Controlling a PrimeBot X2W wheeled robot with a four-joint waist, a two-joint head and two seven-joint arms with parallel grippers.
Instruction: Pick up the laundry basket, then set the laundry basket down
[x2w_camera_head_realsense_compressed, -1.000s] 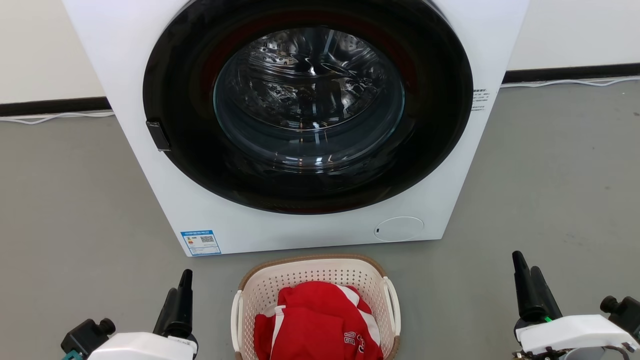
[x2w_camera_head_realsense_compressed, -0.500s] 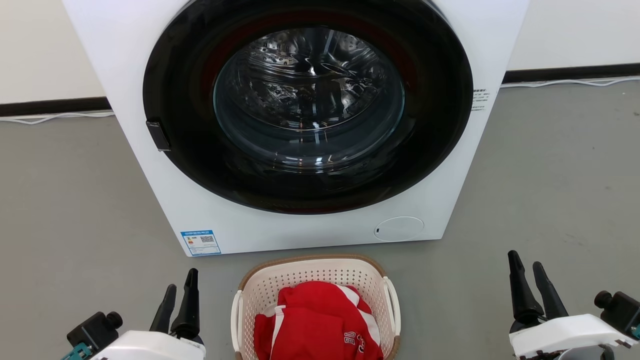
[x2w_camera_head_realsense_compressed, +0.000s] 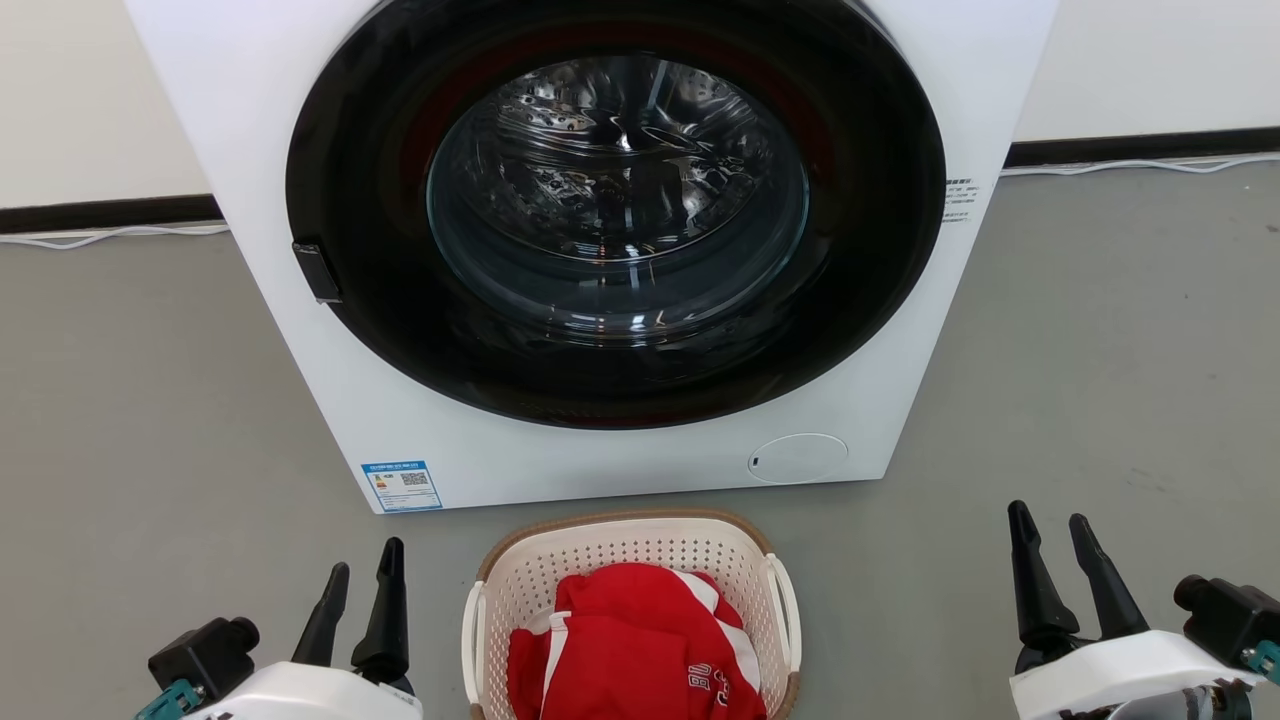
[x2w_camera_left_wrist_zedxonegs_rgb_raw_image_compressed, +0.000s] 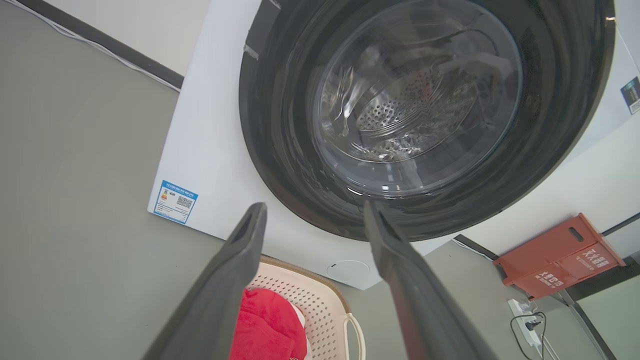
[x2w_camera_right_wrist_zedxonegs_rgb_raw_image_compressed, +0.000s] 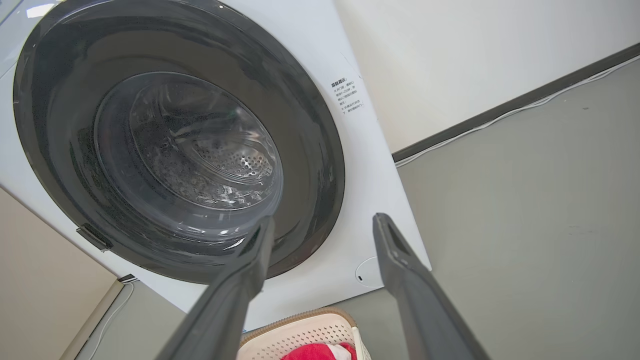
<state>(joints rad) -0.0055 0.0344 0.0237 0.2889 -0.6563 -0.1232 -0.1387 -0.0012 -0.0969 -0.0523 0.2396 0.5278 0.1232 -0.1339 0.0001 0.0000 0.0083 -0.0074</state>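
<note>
Laundry basket (x2w_camera_head_realsense_compressed: 640, 545) position: on the grey floor (x2w_camera_head_realsense_compressed: 150, 400), directly in front of the white washing machine (x2w_camera_head_realsense_compressed: 600, 475), near its lower front panel and between the two grippers. Basket contents: a red garment (x2w_camera_head_realsense_compressed: 630, 640) with white stripes, lying inside the perforated walls. Both white side handles stand clear of the grippers.

Left gripper (x2w_camera_head_realsense_compressed: 366, 560): near the basket's left side but apart from it, with the fingers spread wide and nothing between them. Right gripper (x2w_camera_head_realsense_compressed: 1048, 516): well apart from the basket's right side, likewise spread wide and empty. Both sets of fingers point toward the machine.

Washing machine door: round, dark-framed glass, closed, with the drum visible behind it. A blue label (x2w_camera_head_realsense_compressed: 402, 485) sits at the lower left corner of the front panel.
</note>
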